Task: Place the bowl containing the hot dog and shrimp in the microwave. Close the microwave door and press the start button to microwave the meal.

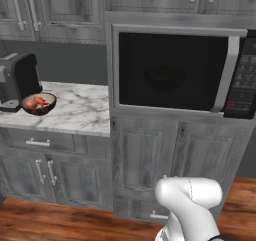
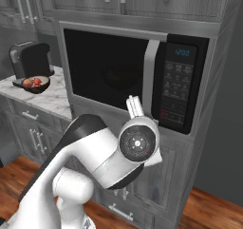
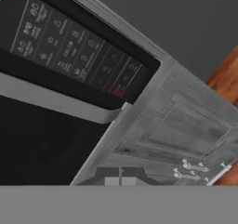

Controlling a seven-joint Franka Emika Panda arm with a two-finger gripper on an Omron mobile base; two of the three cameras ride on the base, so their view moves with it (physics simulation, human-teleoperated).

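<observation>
Right base view: gripper (image 2: 133,102) with fingers pressed together, holding nothing, near the handle's lower end on the closed microwave door (image 2: 107,71); inside the microwave (image 1: 182,70), a bowl shape is barely discernible; hot dog and shrimp indistinguishable.

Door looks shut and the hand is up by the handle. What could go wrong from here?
1. The gripper, shut, sits near the door handle, left of the keypad; a forward push may hit the handle, not a button.
2. The start button may be missed among small, close-set keys.
3. Something round shows faintly behind the microwave door; the meal inside cannot be confirmed.
</observation>
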